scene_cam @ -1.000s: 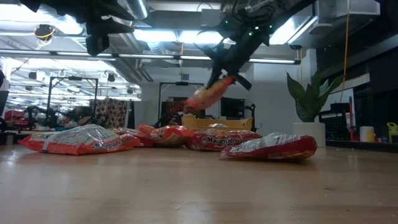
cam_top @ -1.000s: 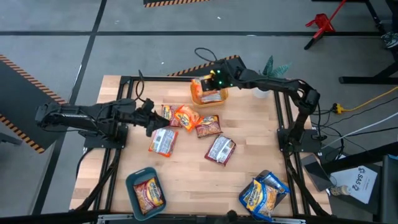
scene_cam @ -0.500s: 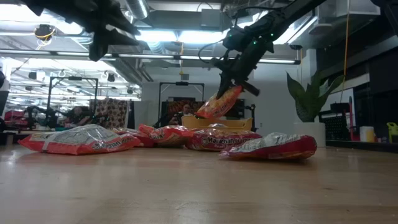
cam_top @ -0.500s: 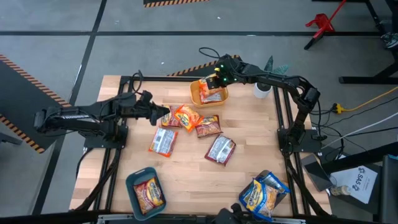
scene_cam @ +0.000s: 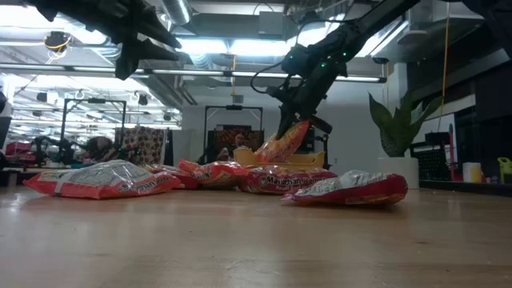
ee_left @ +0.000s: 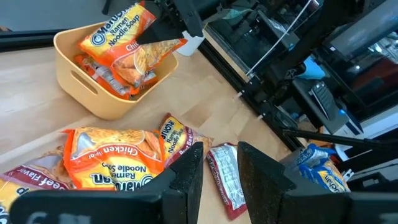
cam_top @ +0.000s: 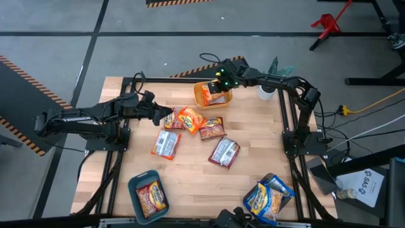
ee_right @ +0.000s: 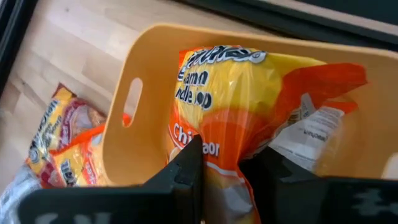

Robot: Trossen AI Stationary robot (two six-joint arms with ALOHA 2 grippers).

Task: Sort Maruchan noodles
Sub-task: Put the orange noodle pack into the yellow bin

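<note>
My right gripper [cam_top: 220, 81] [ee_right: 227, 171] is over the orange-yellow bin [cam_top: 200, 96] [ee_right: 140, 87] at the table's far edge, shut on an orange-yellow noodle packet [ee_right: 249, 93] [ee_left: 130, 40] [scene_cam: 282, 142]. Other packets lie inside that bin. My left gripper [cam_top: 166, 117] [ee_left: 217, 165] hovers open above the loose pile at mid-table: an orange packet [cam_top: 188, 118] [ee_left: 106, 155] and several red-silver packets [cam_top: 212, 128] [cam_top: 224, 152] [cam_top: 166, 143] flat on the wood. My right gripper pinches the orange-yellow packet by one short end [ee_right: 224, 146] between its two fingers, coming from above at a slant. The packet hangs tilted below the fingers, and its far end [ee_left: 127, 71] reaches down into the bin onto the packets there.
A teal bin [cam_top: 134, 190] near the front left holds a red packet. A grey bin [cam_top: 282, 187] at the front right holds blue packets. A white cup [cam_top: 266, 92] and a plant [cam_top: 278, 66] stand at the far right corner. Bare wood lies between the pile and the front bins.
My right gripper has moved down with the orange-yellow packet, lowering it from above the bin until its far end is inside. My left gripper has moved toward the table's far edge, over the pile of packets, and has then kept still.
</note>
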